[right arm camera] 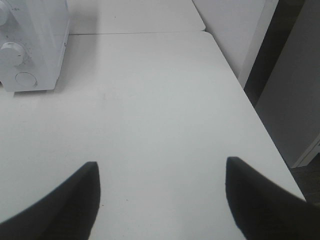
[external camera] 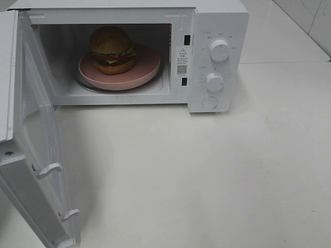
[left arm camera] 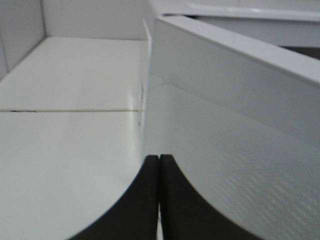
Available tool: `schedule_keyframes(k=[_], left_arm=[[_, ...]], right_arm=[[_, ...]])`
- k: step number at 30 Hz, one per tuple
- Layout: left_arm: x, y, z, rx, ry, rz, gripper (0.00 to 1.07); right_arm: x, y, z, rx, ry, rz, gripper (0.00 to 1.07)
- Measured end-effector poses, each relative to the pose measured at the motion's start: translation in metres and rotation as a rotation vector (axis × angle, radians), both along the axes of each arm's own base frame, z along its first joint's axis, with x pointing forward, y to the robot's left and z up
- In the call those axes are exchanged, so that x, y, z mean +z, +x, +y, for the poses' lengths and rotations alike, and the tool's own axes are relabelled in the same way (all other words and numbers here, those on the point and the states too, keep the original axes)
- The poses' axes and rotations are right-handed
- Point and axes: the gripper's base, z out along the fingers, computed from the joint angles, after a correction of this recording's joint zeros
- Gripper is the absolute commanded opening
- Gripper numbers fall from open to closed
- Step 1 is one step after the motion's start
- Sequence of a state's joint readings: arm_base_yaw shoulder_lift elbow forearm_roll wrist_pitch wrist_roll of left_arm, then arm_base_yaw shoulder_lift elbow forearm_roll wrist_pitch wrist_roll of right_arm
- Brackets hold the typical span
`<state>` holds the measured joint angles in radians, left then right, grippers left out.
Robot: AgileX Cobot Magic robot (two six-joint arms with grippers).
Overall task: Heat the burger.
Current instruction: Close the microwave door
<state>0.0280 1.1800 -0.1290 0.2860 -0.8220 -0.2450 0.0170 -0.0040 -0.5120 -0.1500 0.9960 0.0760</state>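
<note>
The burger (external camera: 111,49) sits on its pink plate (external camera: 147,64) inside the microwave (external camera: 217,31) at the counter's (external camera: 207,170) back edge, so next the left pincer (left arm camera: 159,159), shut beside the open door (external camera: 36,119), must push it closed; the right pincer (right arm camera: 161,162) gapes empty.

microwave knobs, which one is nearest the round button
The lower knob, just above the round button; the upper knob sits higher up, farther from it.

- A white sticker (external camera: 181,60) on the front frame of the microwave (external camera: 217,20), just beside the cavity opening, bears a warning triangle, lines of print too small to read, and a QR code at its foot.
- Faint markings ring the upper knob (external camera: 220,50) and the lower knob (external camera: 214,81); none is legible.
</note>
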Motion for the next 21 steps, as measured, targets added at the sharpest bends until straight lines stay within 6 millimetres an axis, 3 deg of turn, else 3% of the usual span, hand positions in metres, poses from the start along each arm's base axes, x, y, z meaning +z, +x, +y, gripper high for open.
schedule_keyframes(k=[9, 11, 21], left_arm=[[-0.023, 0.011, -0.018, -0.173, -0.066, 0.047, 0.0], [-0.032, 0.016, -0.03, -0.24, -0.067, 0.095, 0.0], [-0.042, 0.026, -0.06, -0.351, -0.026, 0.117, 0.0]], right_arm=[[0.0, 0.0, 0.0, 0.0, 0.0, 0.0, 0.69], [0.0, 0.0, 0.0, 0.0, 0.0, 0.0, 0.69], [0.0, 0.0, 0.0, 0.0, 0.001, 0.0, 0.69]])
